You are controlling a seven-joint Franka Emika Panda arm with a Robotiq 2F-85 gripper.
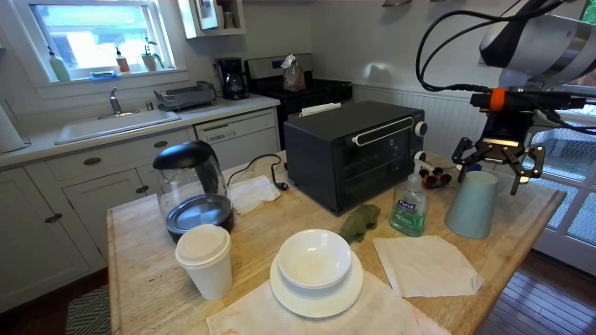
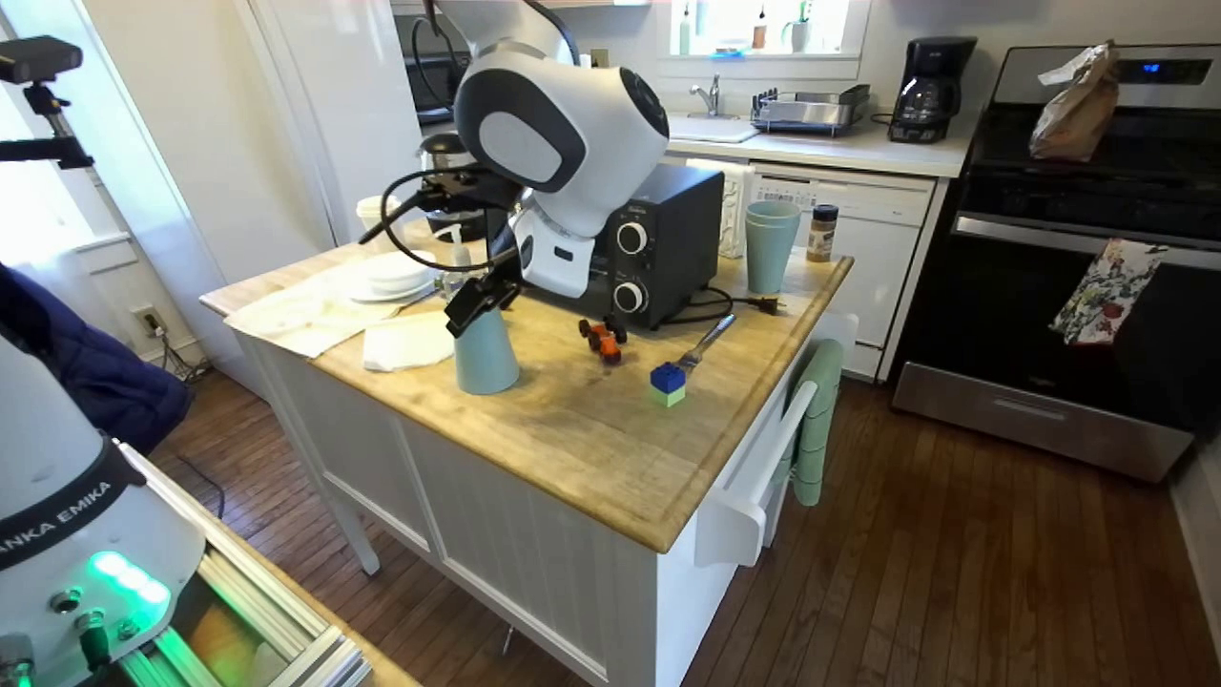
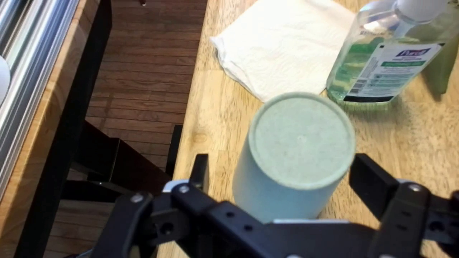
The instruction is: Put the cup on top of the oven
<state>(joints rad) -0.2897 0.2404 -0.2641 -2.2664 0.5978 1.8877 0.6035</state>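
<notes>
The pale blue-green cup [image 1: 472,209] stands upside down near the table's edge, its closed base facing up; it also shows in an exterior view [image 2: 486,358] and in the wrist view [image 3: 301,143]. My gripper [image 1: 488,181] is open at the level of the cup's top. In the wrist view, the fingers [image 3: 279,170] are on either side of the cup, with a wider gap on the left; the right finger appears close to it. The black oven [image 1: 354,153] stands on the table, door shut; the arm partly hides it in an exterior view [image 2: 682,229].
A sanitizer bottle [image 1: 409,209] stands beside the cup, near a napkin [image 1: 428,265]. A green figure [image 1: 361,222], bowl [image 1: 316,258], kettle [image 1: 193,186] and white cup [image 1: 207,265] are on the table. An orange toy [image 2: 606,342], blocks [image 2: 668,384] and stacked similar cups [image 2: 771,248] also stand there.
</notes>
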